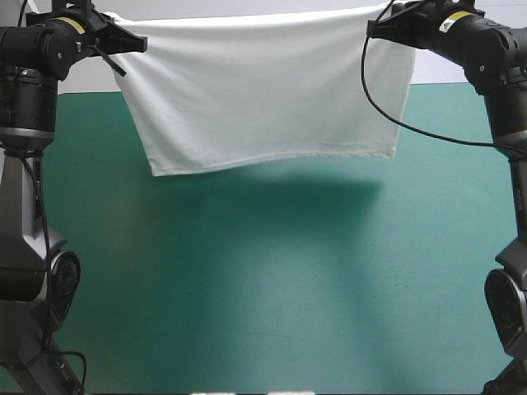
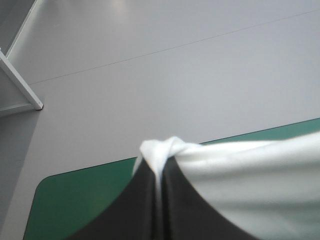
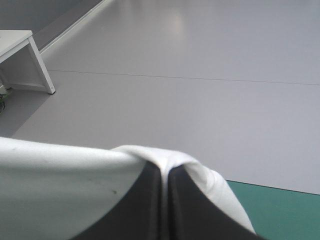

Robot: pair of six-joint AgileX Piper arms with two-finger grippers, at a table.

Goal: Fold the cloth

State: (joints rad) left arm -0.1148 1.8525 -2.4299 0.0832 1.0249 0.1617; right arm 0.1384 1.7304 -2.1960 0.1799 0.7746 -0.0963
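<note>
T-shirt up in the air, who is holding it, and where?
The left gripper pinches one upper corner of the T-shirt, and the right gripper pinches the other. It hangs spread out above the table.

The T-shirt (image 1: 263, 90) hangs spread as a flat white sheet over the table's far edge, its top edge taut between the two arms. The left gripper (image 1: 132, 41) pinches its upper left corner and the right gripper (image 1: 380, 29) its upper right. The lower hem is slightly tilted, lower on the left, clear of the teal-green table (image 1: 247, 296). A shadow (image 1: 272, 185) lies on the cover beneath the hem.
</note>
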